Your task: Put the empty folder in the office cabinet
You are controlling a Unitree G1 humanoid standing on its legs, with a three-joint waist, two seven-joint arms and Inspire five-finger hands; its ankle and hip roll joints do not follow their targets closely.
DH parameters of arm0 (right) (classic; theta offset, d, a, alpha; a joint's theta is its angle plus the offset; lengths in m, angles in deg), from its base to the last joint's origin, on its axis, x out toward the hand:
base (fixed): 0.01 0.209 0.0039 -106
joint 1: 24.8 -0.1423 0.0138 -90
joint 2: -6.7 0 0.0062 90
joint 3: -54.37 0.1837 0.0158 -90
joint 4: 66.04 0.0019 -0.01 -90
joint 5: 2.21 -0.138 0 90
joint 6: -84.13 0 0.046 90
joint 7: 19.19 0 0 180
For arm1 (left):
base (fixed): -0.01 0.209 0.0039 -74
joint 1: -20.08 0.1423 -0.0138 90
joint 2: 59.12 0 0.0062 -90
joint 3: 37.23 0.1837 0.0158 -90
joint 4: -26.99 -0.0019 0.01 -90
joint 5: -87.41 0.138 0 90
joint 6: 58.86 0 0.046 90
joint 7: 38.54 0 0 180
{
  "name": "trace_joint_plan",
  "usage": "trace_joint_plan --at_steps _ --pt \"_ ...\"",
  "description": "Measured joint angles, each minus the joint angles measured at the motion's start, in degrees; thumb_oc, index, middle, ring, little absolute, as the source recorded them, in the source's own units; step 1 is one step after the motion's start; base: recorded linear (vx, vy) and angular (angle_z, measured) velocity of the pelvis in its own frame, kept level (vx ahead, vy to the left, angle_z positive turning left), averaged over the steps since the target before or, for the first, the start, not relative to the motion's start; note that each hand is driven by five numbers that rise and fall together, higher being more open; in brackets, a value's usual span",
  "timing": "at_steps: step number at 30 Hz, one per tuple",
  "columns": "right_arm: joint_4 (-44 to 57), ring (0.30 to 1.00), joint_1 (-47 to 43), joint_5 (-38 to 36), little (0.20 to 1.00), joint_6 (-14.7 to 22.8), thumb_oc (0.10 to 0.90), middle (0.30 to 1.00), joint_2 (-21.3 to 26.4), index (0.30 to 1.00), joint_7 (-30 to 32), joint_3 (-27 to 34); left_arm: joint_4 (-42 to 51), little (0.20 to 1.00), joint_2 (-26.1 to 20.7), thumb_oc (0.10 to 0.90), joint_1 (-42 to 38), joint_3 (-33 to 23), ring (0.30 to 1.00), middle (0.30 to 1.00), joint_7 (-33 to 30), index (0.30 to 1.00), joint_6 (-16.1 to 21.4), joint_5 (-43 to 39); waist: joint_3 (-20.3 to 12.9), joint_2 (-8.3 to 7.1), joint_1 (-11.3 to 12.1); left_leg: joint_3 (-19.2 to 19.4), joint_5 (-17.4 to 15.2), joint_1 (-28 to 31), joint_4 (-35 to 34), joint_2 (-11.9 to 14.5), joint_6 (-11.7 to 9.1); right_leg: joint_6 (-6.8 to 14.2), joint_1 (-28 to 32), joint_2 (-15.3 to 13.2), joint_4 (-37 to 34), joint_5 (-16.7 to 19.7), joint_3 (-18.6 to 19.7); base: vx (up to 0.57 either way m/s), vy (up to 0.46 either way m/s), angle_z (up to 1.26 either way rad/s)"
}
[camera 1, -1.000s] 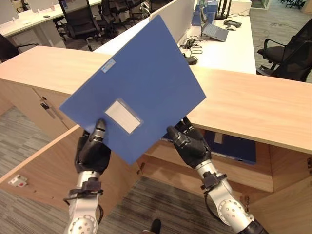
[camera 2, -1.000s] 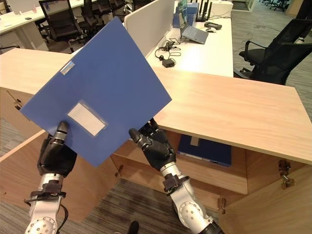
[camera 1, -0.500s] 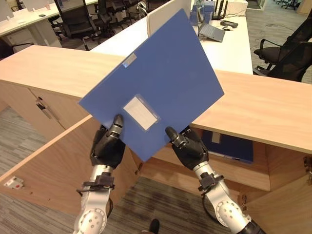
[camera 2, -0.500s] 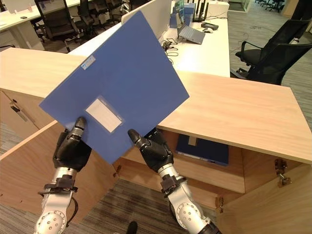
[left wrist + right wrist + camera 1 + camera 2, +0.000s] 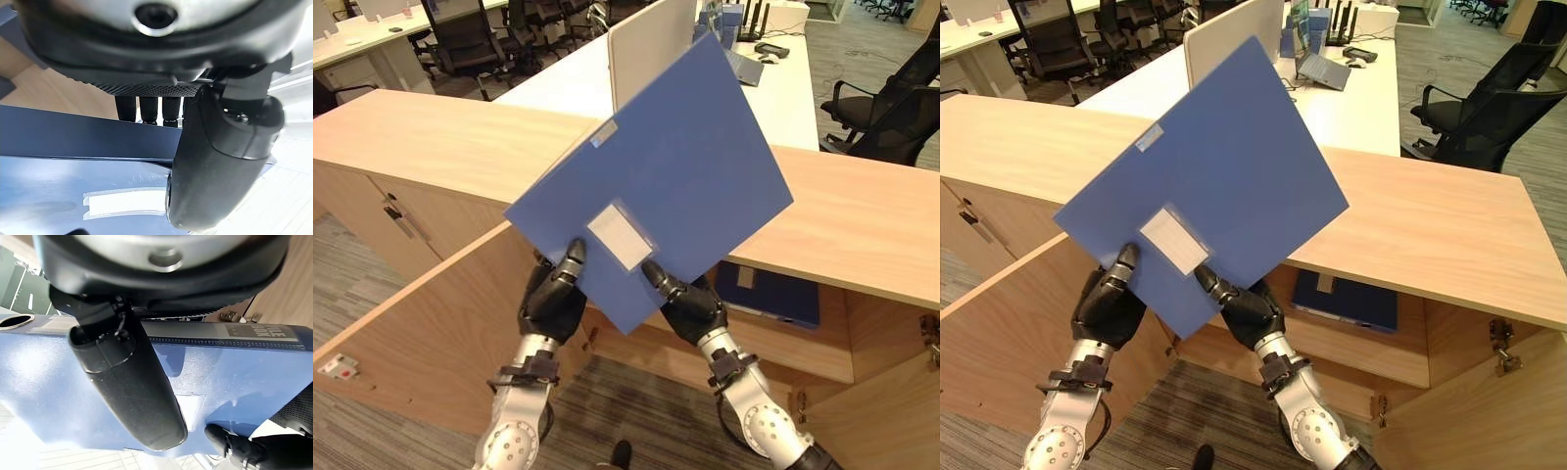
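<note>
blue folder (image 5: 675,166) over hidden fingers

head eyes: high, downward | wrists: very close | shared: folder (image 5: 656,181)

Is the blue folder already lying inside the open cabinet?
No, the blue folder is held up in the air above the cabinet top, pinched at its lower corner by the left robot hand, with the right robot hand still open.

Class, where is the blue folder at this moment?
The blue folder is held up tilted in the left hand, with the right hand open at its edge, above the open cabinet.
</note>
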Motion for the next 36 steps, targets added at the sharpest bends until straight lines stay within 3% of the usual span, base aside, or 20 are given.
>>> trace_joint_plan --at_steps 9,27,28,29,36 --pt "-2.3 0.9 -2.0 0.0 0.9 1.8 0.8 0.9 -3.2 0.9 0.3 6.9 0.0 0.3 0.0 0.4 2.5 -0.3 0.3 0.3 2.3 0.3 -2.5 0.1 0.0 0.18 0.4 -1.0 0.1 -0.4 0.0 -0.4 0.1 0.0 0.0 -0.2 0.0 0.0 -0.8 0.01 0.0 0.05" --pt "-2.3 0.9 -2.5 0.0 0.9 3.5 0.8 0.9 -4.1 0.9 0.7 8.8 -0.1 0.3 0.0 0.4 3.0 -1.0 0.3 0.3 2.7 0.3 -2.6 2.2 -0.1 0.47 0.7 -1.1 0.1 -0.5 0.0 -0.5 0.1 0.0 0.0 -0.1 0.0 0.0 -0.8 0.0 0.0 0.0" --pt "-2.3 0.512 -2.5 0.0 0.512 3.6 0.541 0.512 -4.2 0.512 0.8 8.9 -0.1 0.3 0.1 0.4 3.0 -1.0 0.3 0.3 2.7 0.3 -2.6 2.2 -0.1 0.49 0.7 -1.2 0.1 -0.5 0.0 -0.5 0.1 0.0 0.0 -0.1 0.0 0.0 -0.8 0.0 0.0 0.0" --pt "-2.3 0.3 -2.5 0.0 0.3 3.7 0.4 0.3 -4.5 0.3 1.0 9.0 -0.1 0.3 0.1 0.4 3.0 -1.0 0.3 0.3 2.7 0.3 -2.6 2.2 -0.1 0.51 0.7 -1.2 0.1 -0.5 0.0 -0.5 0.1 0.0 0.0 -0.1 0.0 0.0 -0.9 0.0 0.0 0.0" --pt "-2.3 0.3 -2.6 0.1 0.3 3.7 0.4 0.3 -4.3 0.3 0.9 9.0 -0.2 0.3 0.2 0.4 3.0 -1.1 0.3 0.3 2.7 0.3 -2.7 2.3 -0.1 0.6 0.7 -1.3 0.2 -0.5 0.0 -0.5 0.1 0.0 0.0 -0.1 0.0 0.0 -0.9 0.0 0.0 0.0"
